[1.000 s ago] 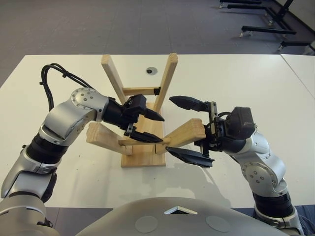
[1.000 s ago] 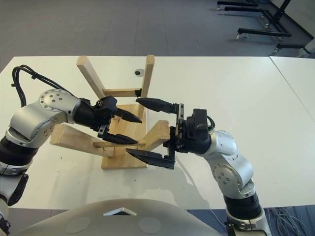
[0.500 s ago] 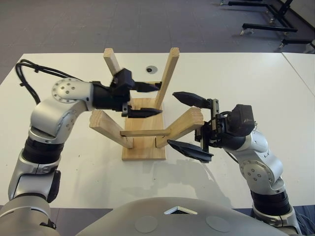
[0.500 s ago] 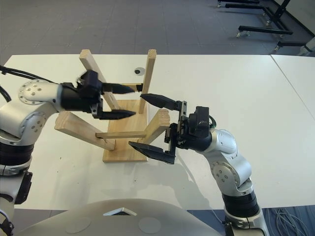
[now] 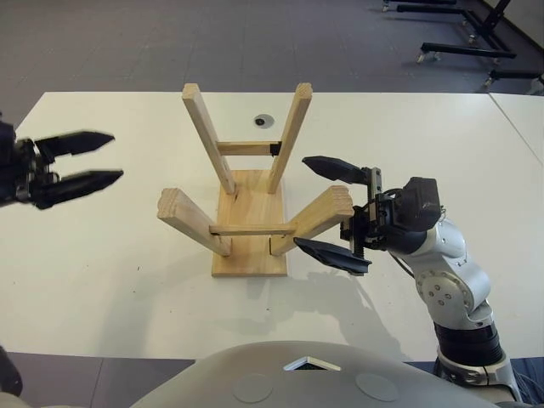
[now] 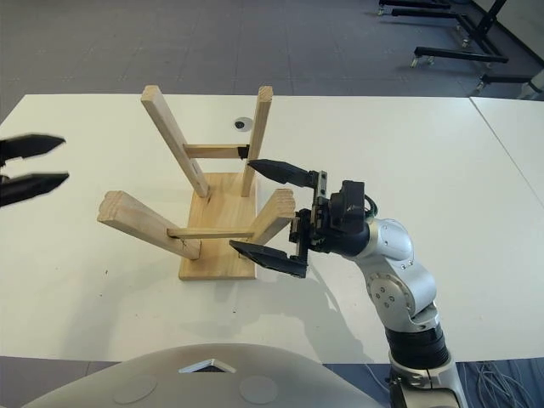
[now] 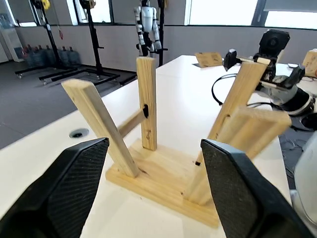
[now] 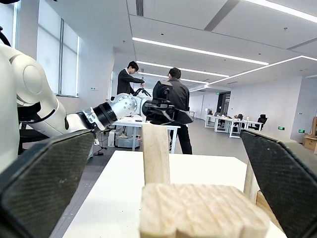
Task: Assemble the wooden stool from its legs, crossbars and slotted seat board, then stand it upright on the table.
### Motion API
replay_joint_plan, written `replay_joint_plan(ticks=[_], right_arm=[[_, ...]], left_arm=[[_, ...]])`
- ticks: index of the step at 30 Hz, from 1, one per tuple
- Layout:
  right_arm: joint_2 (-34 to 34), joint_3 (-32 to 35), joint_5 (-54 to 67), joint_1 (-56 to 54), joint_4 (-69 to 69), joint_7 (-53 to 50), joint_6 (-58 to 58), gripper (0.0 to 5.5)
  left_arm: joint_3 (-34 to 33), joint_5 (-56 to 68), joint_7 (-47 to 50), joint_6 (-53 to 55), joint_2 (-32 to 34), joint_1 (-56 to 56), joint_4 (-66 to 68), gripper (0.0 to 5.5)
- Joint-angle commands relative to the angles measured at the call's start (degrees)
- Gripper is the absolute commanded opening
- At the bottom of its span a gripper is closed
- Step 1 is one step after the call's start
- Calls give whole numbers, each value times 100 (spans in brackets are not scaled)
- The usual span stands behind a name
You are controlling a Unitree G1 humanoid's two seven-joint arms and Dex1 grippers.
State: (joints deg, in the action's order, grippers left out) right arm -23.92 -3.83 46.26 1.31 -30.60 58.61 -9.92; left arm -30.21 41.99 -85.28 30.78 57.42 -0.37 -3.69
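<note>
The wooden stool lies upside down on the white table, its seat board flat and its legs sticking up. Two far legs lean upward, joined by a crossbar. Two near legs splay outward, joined by a second crossbar. My right gripper is open, its fingers straddling the top end of the near right leg without touching it. Far out to the left, my left gripper hangs open and holds nothing; the whole stool faces it from a distance.
A round cable hole sits in the table behind the stool. A second table adjoins on the right. Black wheeled racks stand on the floor beyond. Bare table surface spreads left and right of the stool.
My left arm has pulled back from between the stool's legs and swung far to the left, still open. The right gripper stays open around the near right leg.
</note>
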Motion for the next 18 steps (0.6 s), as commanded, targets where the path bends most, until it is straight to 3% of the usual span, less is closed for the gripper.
replay_joint_plan(ticks=[1, 9, 18], right_arm=[[-28, 41, 68, -130, 77, 75, -56, 538], [5, -13, 47, -213, 156, 140, -55, 538], [52, -7, 21, -221, 226, 162, -9, 538]], left_arm=[[298, 4, -277, -60, 32, 353, -347, 340], [929, 294, 353, 178, -366, 600, -1656, 340], [508, 623, 293, 206, -131, 414, -1306, 340]])
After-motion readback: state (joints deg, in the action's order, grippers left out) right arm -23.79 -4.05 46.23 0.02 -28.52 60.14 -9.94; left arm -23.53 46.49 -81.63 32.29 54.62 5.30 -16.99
